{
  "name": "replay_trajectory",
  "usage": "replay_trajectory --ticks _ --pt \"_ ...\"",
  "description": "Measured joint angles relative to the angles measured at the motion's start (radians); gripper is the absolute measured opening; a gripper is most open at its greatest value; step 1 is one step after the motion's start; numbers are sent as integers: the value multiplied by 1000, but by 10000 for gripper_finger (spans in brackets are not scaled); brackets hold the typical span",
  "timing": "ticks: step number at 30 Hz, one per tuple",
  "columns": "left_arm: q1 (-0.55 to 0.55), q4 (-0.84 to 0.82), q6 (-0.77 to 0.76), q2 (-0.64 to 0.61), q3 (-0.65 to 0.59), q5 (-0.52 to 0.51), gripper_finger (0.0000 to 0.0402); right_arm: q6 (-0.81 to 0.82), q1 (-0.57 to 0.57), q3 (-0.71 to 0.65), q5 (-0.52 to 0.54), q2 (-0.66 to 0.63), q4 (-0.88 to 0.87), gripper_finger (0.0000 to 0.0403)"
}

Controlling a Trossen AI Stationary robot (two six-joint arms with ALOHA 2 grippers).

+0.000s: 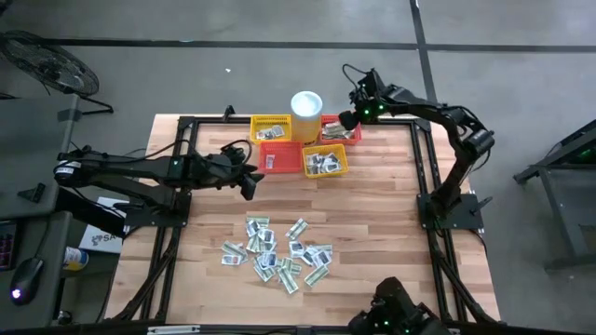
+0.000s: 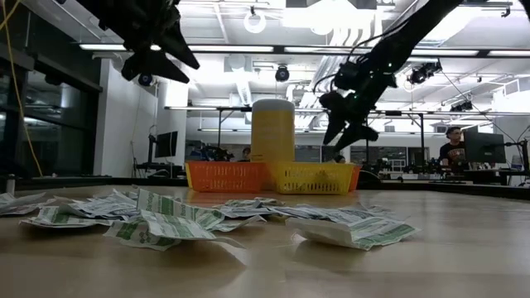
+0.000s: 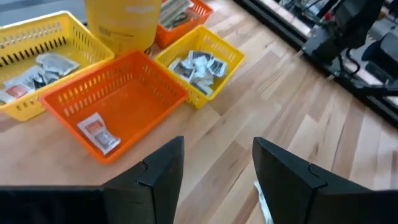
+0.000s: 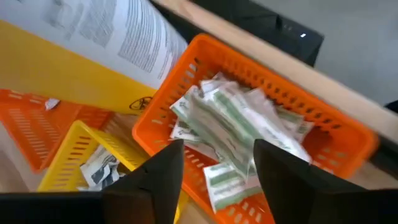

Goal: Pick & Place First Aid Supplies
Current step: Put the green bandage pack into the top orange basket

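Right wrist view, right pincer (image 4: pixel 214 165) released above green-striped packets (image 4: pixel 239 127) in orange basket (image 4: pixel 348 134).

I count four mesh baskets (image 1: pixel 301 144): two yellow, two orange. One cylindrical cup (image 1: pixel 306 114). Roughly two dozen sachets (image 1: pixel 279 251) loose on the counter (image 1: pixel 382 214); exact count unclear. Two tools.

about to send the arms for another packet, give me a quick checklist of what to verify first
1. Right gripper open, holding nothing: ok.
2. Right gripper above the far orange basket, green-striped packets inside: ok.
3. Left gripper open and empty: ok.
4. Loose packets on the table to pick: ok.
5. All four baskets upright beside the cup: ok.
6. Which packet lies free of the others: cannot tell.
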Motion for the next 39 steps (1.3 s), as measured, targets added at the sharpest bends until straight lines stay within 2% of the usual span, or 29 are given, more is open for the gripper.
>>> replay_trajectory --ticks 9,15,18,23,30,34,39 --pt "0 -121 -5 14 0 95 191 -33 7 0 -24 -113 -103 199" --pt "0 -319 -152 55 -1 136 191 -32 93 0 -50 -172 -212 199" --pt "0 -344 -169 65 -14 167 191 -19 168 0 -47 -186 -239 199" --pt "0 -277 -129 65 -65 233 191 6 326 0 -33 -187 -245 199" --pt "0 -246 -98 64 -112 281 191 207 555 0 127 -187 -241 192" --pt "0 -245 -44 64 -121 297 191 269 690 0 238 -186 -209 186" --pt "0 -217 23 64 -121 324 191 316 816 0 278 -160 -109 173"
